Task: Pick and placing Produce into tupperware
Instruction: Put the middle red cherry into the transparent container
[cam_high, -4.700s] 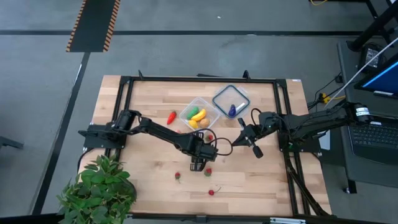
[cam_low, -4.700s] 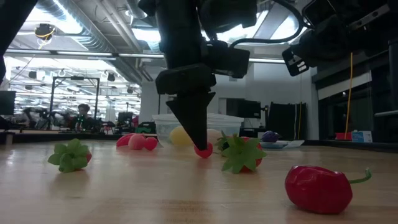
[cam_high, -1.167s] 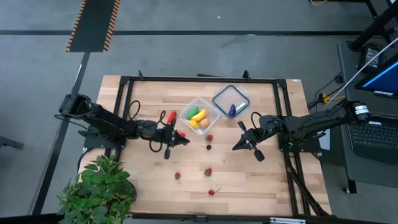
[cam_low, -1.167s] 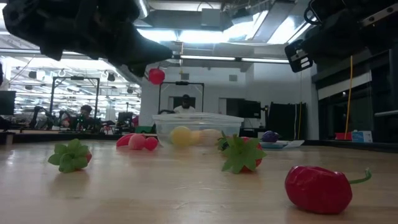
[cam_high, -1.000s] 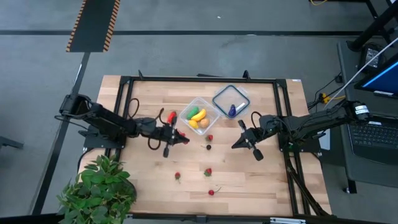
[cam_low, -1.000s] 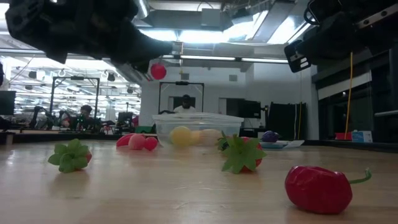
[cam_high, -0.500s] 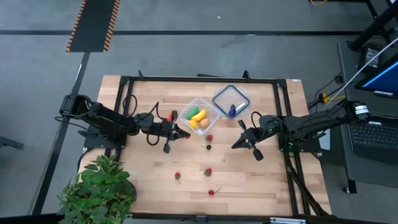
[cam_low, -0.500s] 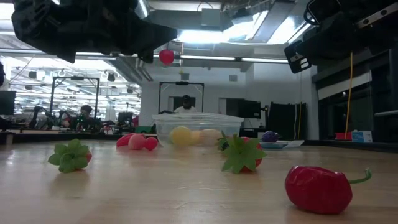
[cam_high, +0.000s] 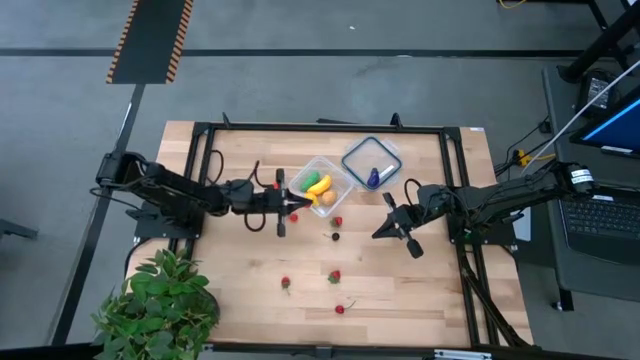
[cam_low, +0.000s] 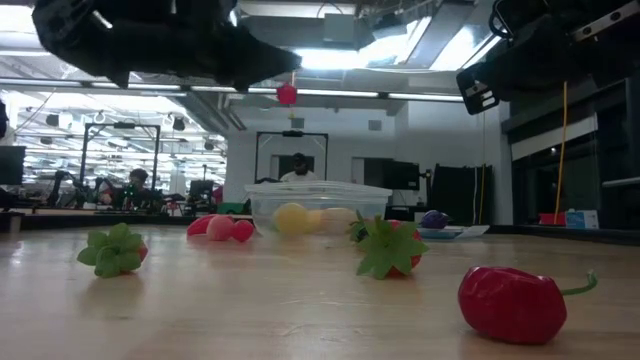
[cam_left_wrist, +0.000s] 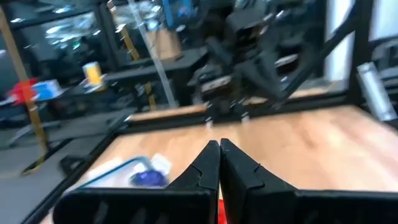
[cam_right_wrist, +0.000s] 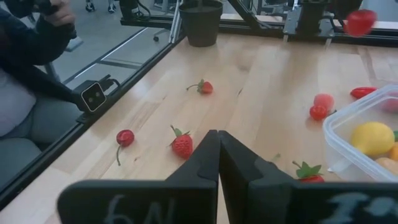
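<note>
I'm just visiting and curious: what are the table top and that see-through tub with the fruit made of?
The table top looks like pale wood with a smooth finish: plank seams and grain show. The tub seems clear, glossy plastic: the yellow fruit shows through its wall.

Bare counter (cam_high: 240, 260) lies open front-left; the left gripper (cam_high: 293, 207) hangs beside the tupperware (cam_high: 321, 184), with strawberries (cam_high: 334, 276) scattered ahead.

The left wrist view is blurred, so the blue item (cam_left_wrist: 148, 178) there stays unidentifiable.
</note>
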